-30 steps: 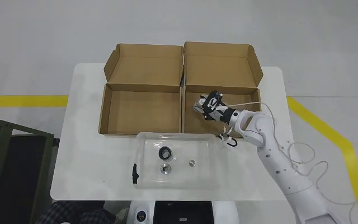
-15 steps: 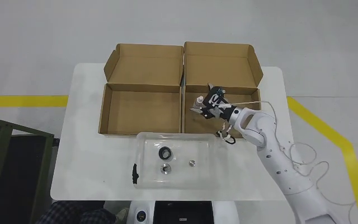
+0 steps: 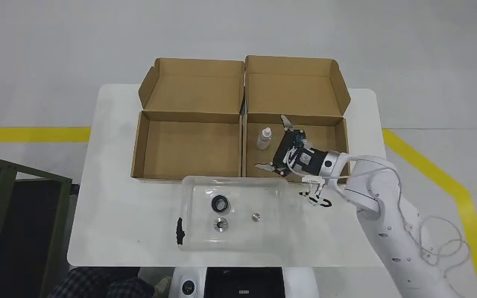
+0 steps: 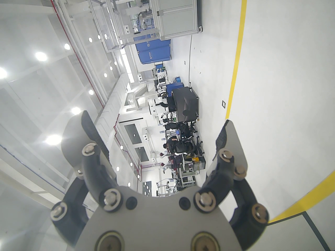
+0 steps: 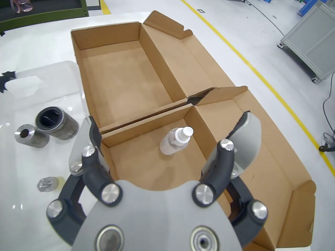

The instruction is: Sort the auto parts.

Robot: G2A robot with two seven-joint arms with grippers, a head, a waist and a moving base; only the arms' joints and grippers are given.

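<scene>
From the top, my right end effector (image 3: 270,143) hangs released over the right box (image 3: 328,140), with the bottle (image 3: 264,137) inside by the left wall. Left wrist: my left end effector (image 4: 157,121) is released, facing the hall. Right wrist: the bottle (image 5: 173,142) lies beyond the fingers; standing or lying, I cannot tell.

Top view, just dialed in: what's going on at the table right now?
The right claw hangs open over the right cardboard box, holding nothing. A small white bottle sits on that box's floor, clear of the claw. Three metal parts lie in the clear tray: a dark bearing sleeve, a steel bushing and a small metal piece. The left claw is open too, pointing out into the room.
</scene>
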